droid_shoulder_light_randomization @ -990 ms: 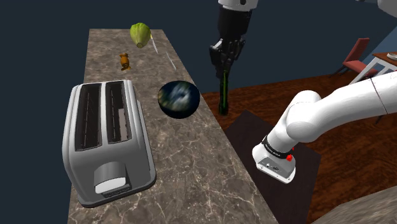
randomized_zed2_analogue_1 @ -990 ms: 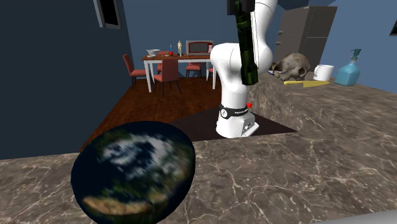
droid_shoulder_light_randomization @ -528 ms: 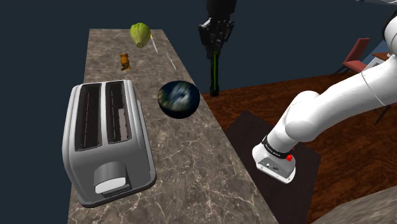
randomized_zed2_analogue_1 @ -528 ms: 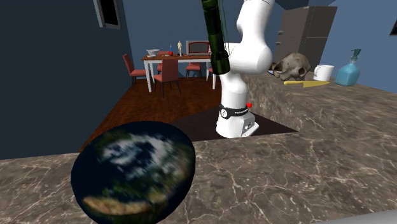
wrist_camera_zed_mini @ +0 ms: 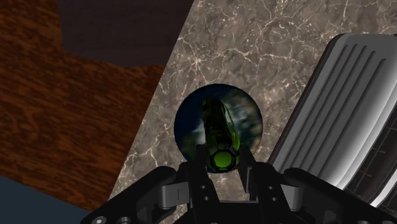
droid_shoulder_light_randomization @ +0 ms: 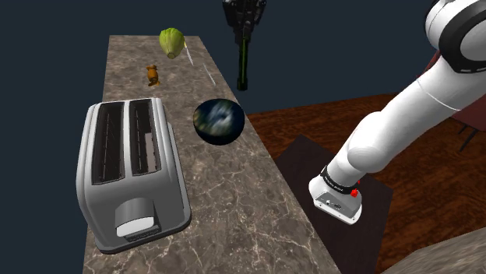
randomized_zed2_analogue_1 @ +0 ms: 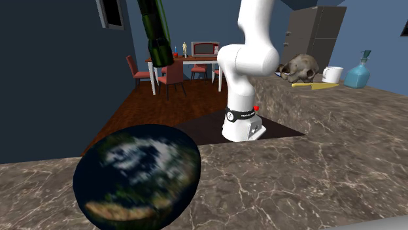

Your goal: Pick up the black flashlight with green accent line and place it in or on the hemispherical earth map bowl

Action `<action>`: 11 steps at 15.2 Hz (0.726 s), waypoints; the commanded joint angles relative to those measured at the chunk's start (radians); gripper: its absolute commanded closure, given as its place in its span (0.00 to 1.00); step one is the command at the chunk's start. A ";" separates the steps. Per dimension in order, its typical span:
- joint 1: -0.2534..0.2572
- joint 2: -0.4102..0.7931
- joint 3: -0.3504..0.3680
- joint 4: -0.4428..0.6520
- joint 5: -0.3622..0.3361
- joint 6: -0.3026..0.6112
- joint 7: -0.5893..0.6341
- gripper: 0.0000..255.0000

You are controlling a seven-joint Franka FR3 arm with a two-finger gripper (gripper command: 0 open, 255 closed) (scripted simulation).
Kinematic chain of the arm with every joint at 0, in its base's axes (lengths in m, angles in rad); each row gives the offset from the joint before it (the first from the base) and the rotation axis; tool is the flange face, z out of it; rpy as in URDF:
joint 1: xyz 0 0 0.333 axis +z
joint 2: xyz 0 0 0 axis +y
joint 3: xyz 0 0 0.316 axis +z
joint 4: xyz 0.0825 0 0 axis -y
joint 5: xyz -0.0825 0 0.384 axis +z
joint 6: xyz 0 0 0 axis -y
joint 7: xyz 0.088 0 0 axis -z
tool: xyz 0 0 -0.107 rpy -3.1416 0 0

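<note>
Gripper [droid_shoulder_light_randomization: 244,33] clamped on black flashlight [droid_shoulder_light_randomization: 243,66] w/ green line. Flashlight hangs roughly vertical in air, clear of counter [droid_shoulder_light_randomization: 234,210], over the long edge at shoulder view's right. Wrist view: flashlight lines up w/ earth-map bowl [droid_shoulder_light_randomization: 219,121] beyond it, no contact visible. Bowl sits on counter at that same long edge, just beside grey toaster [droid_shoulder_light_randomization: 132,175]. Green veg [droid_shoulder_light_randomization: 172,42] + small orange item [droid_shoulder_light_randomization: 153,75] near counter's far end.

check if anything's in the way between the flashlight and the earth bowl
Nothing visible does. The pincer holds the flashlight in the air, and in the wrist view the bowl lies straight beyond it with only open air between. The toaster stands beside the bowl, off that line.
</note>
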 commanded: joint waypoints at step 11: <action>-0.020 0.114 -0.016 0.052 -0.034 0.056 -0.041 1.00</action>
